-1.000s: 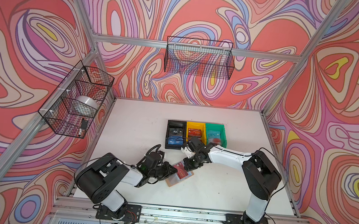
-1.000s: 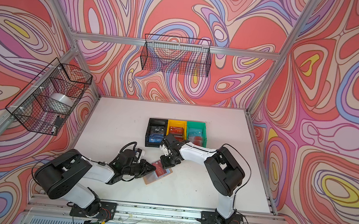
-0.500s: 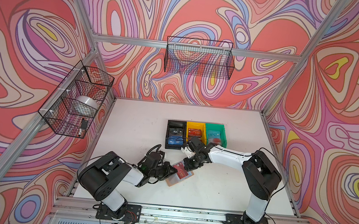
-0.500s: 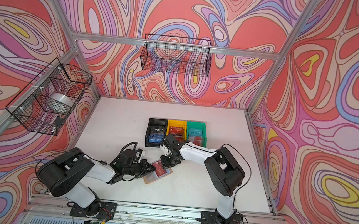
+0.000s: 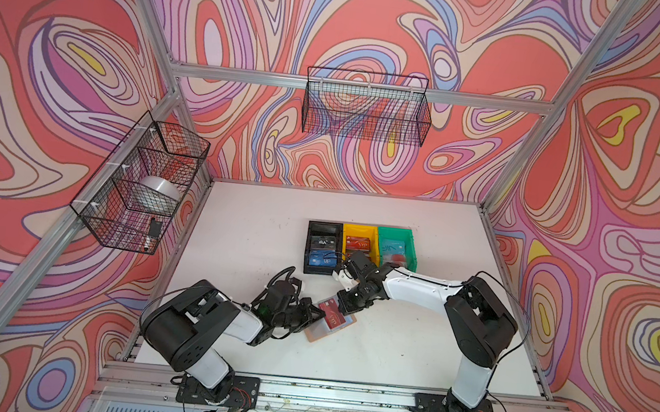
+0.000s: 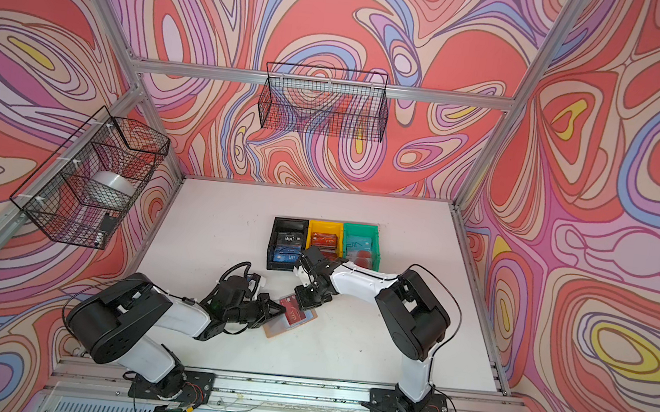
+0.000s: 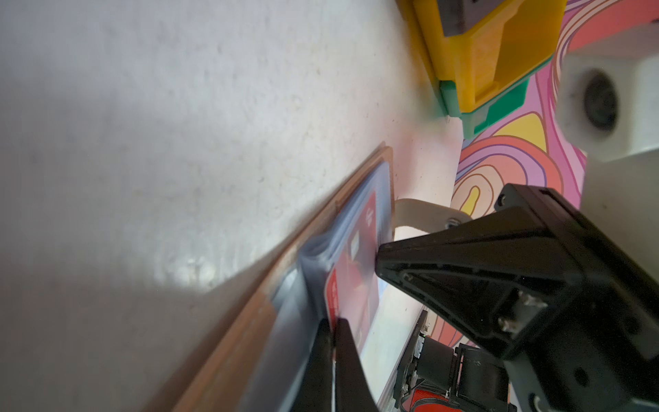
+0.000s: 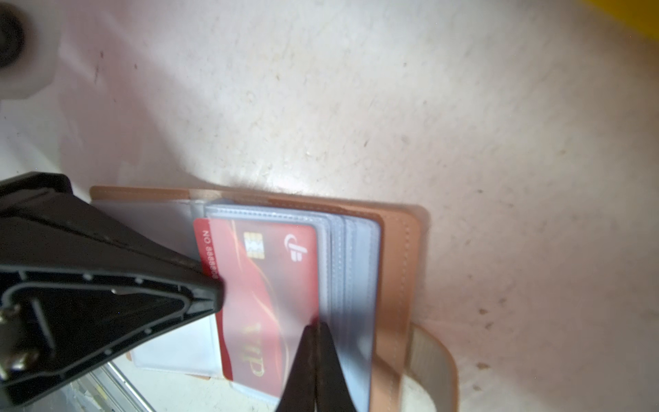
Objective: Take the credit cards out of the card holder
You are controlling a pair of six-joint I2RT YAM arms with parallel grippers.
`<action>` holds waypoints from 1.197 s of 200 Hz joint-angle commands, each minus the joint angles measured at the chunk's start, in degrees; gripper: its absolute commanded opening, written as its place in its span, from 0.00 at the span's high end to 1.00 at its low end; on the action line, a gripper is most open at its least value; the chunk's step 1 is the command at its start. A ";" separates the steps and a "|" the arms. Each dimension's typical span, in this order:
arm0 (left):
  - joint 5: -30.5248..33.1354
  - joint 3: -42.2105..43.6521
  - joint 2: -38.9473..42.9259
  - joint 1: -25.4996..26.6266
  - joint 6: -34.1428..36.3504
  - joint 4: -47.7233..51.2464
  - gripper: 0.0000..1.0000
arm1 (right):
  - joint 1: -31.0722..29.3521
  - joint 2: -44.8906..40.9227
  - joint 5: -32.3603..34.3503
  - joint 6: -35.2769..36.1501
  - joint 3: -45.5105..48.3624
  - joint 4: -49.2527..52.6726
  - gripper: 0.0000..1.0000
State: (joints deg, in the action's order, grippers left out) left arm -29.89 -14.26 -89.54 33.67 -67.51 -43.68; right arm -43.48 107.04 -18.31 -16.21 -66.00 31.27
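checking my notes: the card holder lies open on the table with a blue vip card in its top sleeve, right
No: the card is red, not blue, as the right wrist view shows. The card holder does lie open on the table.

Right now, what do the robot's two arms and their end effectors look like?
The left arm and right arm share white link shells, black joint housings and black base plates, with thin black cables looping alongside. The left end effector and right end effector are black, each with two ribbed triangular fingers tapering to tips.
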 commanded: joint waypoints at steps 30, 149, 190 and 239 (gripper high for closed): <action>1.64 2.84 -0.65 0.34 1.44 4.49 0.98 | -0.38 4.20 1.29 -0.84 1.93 1.87 0.95; 0.43 5.48 12.13 -4.21 6.15 19.29 1.00 | -0.39 5.37 0.81 -1.02 1.20 2.37 0.94; 0.51 4.61 25.50 -6.30 9.03 34.91 1.00 | -0.38 5.98 0.94 -0.49 0.10 3.42 0.93; 4.42 3.65 39.88 -8.94 11.43 50.62 0.98 | -0.38 4.74 4.23 -0.62 -0.29 4.23 0.94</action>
State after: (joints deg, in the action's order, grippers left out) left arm -28.32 -10.26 -52.66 26.28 -58.24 -4.73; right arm -43.48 108.60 -19.97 -17.06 -67.66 31.92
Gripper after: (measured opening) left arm 0.047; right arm 0.066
